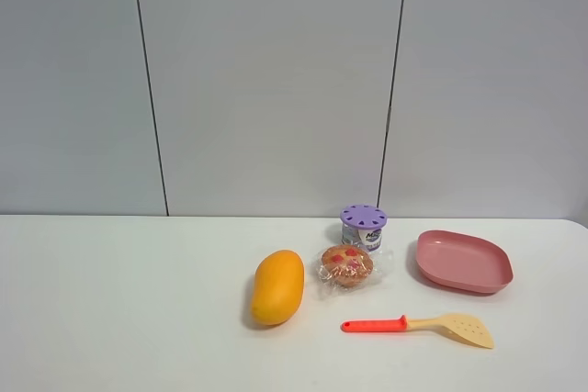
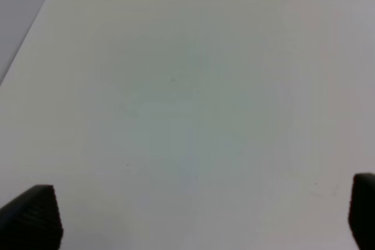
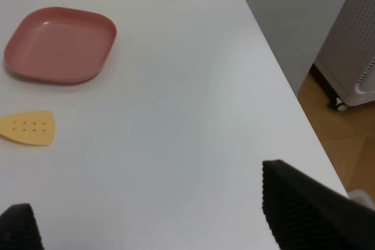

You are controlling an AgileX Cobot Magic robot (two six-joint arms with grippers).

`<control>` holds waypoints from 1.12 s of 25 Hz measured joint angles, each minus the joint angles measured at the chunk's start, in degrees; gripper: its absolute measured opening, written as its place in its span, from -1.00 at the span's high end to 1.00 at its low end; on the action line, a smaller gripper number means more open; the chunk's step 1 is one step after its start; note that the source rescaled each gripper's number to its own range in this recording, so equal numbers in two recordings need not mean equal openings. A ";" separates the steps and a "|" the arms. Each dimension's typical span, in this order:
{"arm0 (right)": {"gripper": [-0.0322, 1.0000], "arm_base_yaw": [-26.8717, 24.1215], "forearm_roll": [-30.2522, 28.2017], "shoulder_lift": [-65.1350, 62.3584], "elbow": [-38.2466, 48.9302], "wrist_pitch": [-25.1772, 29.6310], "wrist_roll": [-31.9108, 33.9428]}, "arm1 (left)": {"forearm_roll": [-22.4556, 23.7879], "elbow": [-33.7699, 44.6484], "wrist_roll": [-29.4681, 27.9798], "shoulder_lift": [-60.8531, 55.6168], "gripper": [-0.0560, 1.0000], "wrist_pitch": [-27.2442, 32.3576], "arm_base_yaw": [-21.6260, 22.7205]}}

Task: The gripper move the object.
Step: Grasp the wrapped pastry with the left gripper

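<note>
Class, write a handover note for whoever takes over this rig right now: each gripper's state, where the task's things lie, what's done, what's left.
Left gripper: open, empty, over bare table.
Right gripper: open, empty, over the table, pink plate in its view.
Wrapped muffin: on the table between mango and purple-lidded container, untouched.
Done: nothing yet.
Left: grasp the muffin and move it.

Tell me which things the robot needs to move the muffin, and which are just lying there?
For the job:
wrapped muffin
left hand or right hand, both open

Just lying about:
mango
purple-lidded container
pink plate
red-handled spatula
</note>
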 joint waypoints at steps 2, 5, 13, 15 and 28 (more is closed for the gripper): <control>-1.00 0.00 0.00 0.00 0.00 0.00 0.00 | 0.00 0.00 0.00 0.00 -1.00 0.00 0.00; -1.00 0.00 0.00 0.00 0.00 0.00 0.00 | 0.00 0.00 0.00 0.00 -1.00 0.00 0.00; -1.00 0.00 0.00 0.00 0.00 0.00 0.00 | 0.00 0.00 0.00 0.00 -1.00 0.00 0.00; -1.00 0.00 0.00 0.00 0.00 0.00 0.00 | 0.00 0.00 0.00 0.00 -1.00 0.00 0.00; -1.00 0.00 0.00 0.00 0.00 0.00 0.00 | -5.06 -6.72 6.58 4.84 -1.00 0.22 0.00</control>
